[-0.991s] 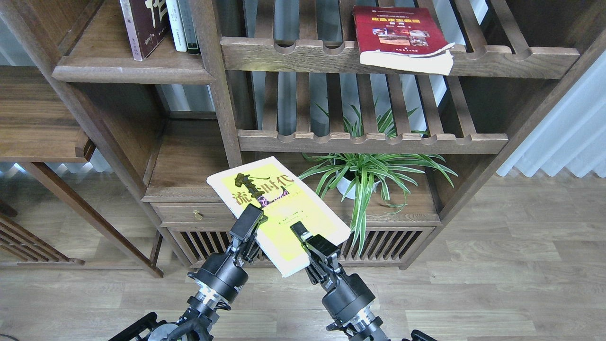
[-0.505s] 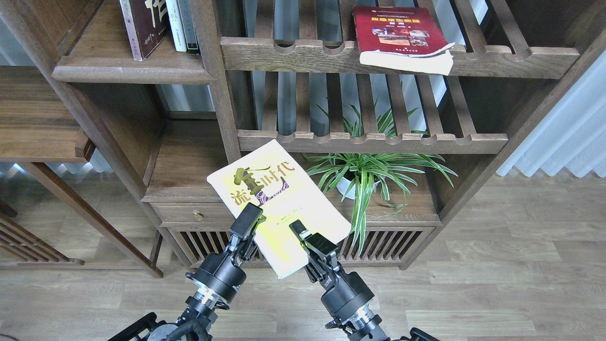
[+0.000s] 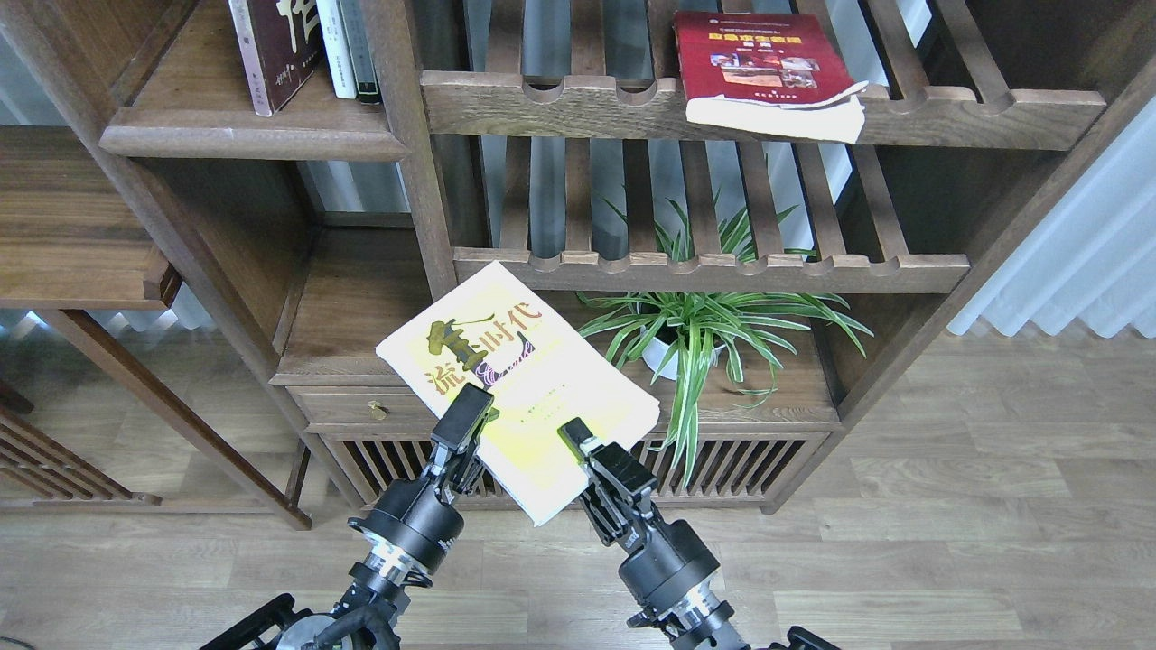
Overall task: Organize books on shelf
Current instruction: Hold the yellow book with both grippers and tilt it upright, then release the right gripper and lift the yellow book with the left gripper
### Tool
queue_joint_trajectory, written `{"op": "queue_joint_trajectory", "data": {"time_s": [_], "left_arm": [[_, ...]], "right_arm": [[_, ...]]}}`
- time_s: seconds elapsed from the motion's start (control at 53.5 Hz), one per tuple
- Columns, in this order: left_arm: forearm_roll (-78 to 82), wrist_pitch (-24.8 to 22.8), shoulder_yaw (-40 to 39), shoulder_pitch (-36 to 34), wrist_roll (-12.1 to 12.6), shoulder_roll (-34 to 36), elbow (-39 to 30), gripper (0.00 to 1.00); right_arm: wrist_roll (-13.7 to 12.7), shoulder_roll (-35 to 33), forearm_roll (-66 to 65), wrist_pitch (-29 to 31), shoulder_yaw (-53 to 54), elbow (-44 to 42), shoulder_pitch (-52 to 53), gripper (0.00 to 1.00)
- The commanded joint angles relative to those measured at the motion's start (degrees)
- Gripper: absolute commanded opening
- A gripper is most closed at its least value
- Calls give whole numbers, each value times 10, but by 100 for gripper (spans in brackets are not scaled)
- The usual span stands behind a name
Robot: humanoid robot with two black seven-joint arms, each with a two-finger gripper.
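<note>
Walnut bookcase (image 3: 424, 226) above wood floor (image 3: 948, 542)

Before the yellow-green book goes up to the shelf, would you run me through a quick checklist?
1. Left gripper on the yellow-green book: ok, at its lower left edge.
2. Right gripper on it: ok, lower edge.
3. Firmness of grip: cannot tell.
4. Free room on the shelf right of the maroon book: cannot tell.
5. Book off the plant: ok.
</note>
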Motion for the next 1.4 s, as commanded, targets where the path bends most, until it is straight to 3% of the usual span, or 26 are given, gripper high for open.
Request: {"op": "queue_joint_trajectory", "data": {"time_s": [0.0, 0.449, 0.823, 1.16, 1.384], "left_arm": [[2, 0, 0, -2, 0, 2, 0, 9], [59, 0, 9, -8, 8, 58, -62, 8], [188, 0, 6, -16, 9, 83, -83, 4], [261, 0, -19, -83, 12, 82, -83, 1], [271, 0, -59, -142, 33, 82, -83, 0]], "right_arm": [[1, -1, 2, 0, 33, 0, 1, 96], [2, -1, 2, 0, 154, -19, 1, 97], [4, 0, 1, 0, 163, -46, 22, 97], [7, -1, 1, 0, 169, -66, 28, 97], [7, -2, 1, 0, 172, -66, 33, 97]]}}
